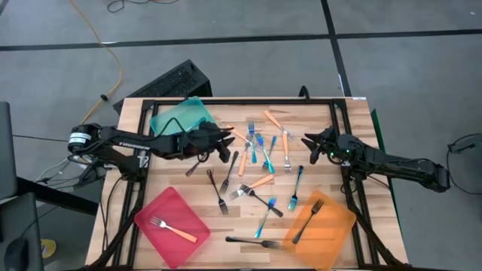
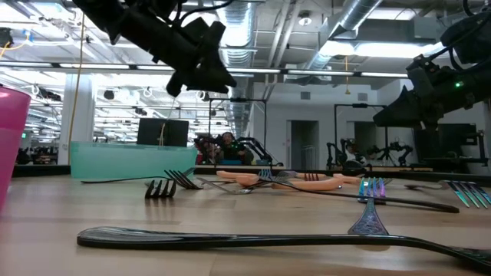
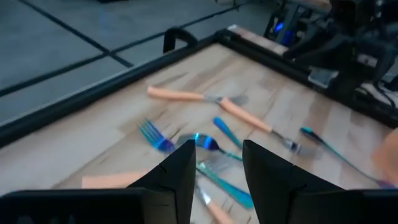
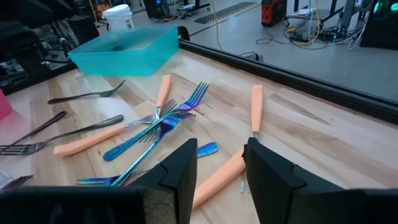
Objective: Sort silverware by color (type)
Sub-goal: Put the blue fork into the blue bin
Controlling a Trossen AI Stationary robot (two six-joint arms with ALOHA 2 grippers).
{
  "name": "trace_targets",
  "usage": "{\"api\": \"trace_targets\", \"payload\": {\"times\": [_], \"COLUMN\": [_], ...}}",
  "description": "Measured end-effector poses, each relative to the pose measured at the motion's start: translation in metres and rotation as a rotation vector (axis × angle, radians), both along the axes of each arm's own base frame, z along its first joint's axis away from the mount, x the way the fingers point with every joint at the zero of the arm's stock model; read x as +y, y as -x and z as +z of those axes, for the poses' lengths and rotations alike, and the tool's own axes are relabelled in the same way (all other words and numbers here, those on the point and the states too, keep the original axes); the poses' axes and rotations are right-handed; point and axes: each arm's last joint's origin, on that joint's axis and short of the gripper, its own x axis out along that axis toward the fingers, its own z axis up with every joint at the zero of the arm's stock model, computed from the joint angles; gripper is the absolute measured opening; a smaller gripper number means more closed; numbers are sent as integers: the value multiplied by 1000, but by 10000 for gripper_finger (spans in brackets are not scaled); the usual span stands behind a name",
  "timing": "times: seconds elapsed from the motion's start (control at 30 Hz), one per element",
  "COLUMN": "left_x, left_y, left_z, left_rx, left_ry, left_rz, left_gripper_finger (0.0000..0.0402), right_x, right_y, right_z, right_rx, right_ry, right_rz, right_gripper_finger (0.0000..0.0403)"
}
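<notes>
Several slim forks lie flat and scattered on the wooden table: blue ones (image 1: 257, 147), orange-handled ones (image 1: 276, 120) and black ones (image 1: 219, 193). One orange-handled fork (image 1: 174, 228) lies in the red tray (image 1: 154, 207). A black fork (image 1: 305, 223) lies in the orange tray (image 1: 335, 229). My left gripper (image 1: 224, 143) hangs open above the left side of the pile, well clear of the table in the low view (image 2: 201, 73); blue forks (image 3: 186, 142) show beyond its fingers. My right gripper (image 1: 309, 144) waits open at the pile's right side, with nothing between its fingers (image 4: 221, 168).
A teal tray (image 1: 183, 117) stands at the far left, just behind my left arm. A black fork (image 1: 253, 241) lies near the front edge between the red and orange trays. A black frame (image 1: 226, 100) runs along the table's far edge and sides.
</notes>
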Motion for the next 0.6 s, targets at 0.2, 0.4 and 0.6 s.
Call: {"api": "trace_targets", "payload": {"times": [0.2,0.4,0.6], "left_x": [7,15,22], "left_y": [-1,-4,-3], "left_z": [4,15,17], "left_rx": [-3,-84,-96], "left_ry": [-72,-147,-168], "left_rz": [-17,-89,-145], "left_gripper_finger": [116,116,116], "right_x": [-1,-1,-1], "right_y": [0,1,1], "right_z": [0,0,0], "right_rx": [10,11,11], "right_ry": [23,27,27], "right_rz": [-23,-37,-37], "right_gripper_finger": [155,155,155]}}
